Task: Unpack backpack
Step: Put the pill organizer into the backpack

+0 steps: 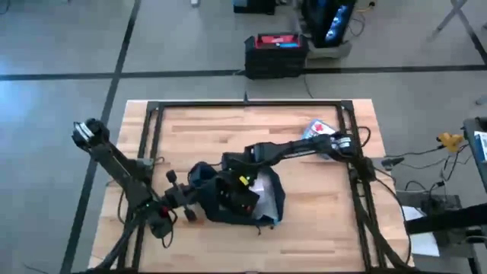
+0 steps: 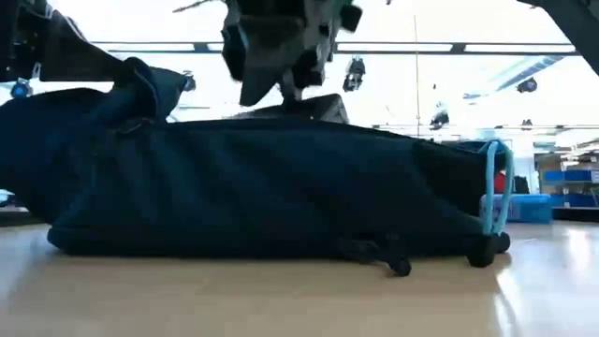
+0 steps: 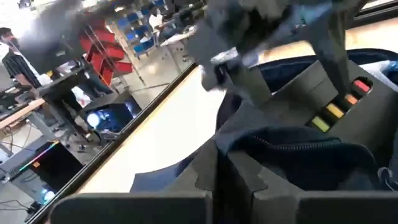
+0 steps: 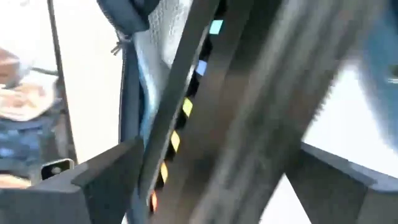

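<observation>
Backpack (image 1: 228,199) lying flat mid-table, front. Left gripper (image 1: 192,199) pinching its fabric edge shut; right gripper (image 1: 242,192) reaching inside w/ a dark box (image 3: 336,106), grip can't tell. Unpacking barely starting.

Backpack (image 2: 271,187): dark navy soft cloth, matt, creased; light blue cord loop (image 2: 496,187) at one end; pale mesh-like lining (image 4: 165,37) showing inside opening. Table (image 1: 304,228): light wood, smooth, visible plank seams, faint sheen. Table frame (image 1: 251,104): black metal bars. Arms: dark matt plastic or metal, cannot tell which.
</observation>
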Available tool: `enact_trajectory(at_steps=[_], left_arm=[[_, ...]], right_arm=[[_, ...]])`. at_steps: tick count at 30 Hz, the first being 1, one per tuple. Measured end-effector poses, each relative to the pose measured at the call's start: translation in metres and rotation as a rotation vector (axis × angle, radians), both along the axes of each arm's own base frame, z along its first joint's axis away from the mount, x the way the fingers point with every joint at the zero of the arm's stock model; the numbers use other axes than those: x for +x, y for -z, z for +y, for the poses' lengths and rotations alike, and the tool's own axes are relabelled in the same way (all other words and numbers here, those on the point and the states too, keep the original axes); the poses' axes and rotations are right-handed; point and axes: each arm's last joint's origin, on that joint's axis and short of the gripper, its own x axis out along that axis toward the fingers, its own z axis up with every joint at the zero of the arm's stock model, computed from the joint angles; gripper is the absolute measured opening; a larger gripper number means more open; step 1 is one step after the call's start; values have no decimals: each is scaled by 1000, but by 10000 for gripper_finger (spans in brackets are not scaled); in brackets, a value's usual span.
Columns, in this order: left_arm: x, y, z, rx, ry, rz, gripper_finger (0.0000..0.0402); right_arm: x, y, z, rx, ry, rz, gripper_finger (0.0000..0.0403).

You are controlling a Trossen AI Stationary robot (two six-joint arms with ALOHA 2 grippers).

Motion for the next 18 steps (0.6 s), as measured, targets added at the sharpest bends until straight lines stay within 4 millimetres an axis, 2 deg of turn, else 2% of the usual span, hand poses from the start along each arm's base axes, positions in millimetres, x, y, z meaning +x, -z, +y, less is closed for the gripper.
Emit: enact_trajectory(at_steps=[5, 9, 14, 18], left_arm=[[-3, 0, -3, 4, 18, 2, 0], [-3, 0, -3, 18, 24, 12, 0], [-4, 1, -2, 33, 26, 26, 0], [-4, 2, -2, 33, 26, 27, 0]], right_arm=[[-11, -21, -6, -183, 109, -16, 358], [-13, -28, -10, -356, 265, -43, 358], [-14, -21, -2, -337, 294, -23, 356], [-15, -18, 5, -336, 284, -16, 311]])
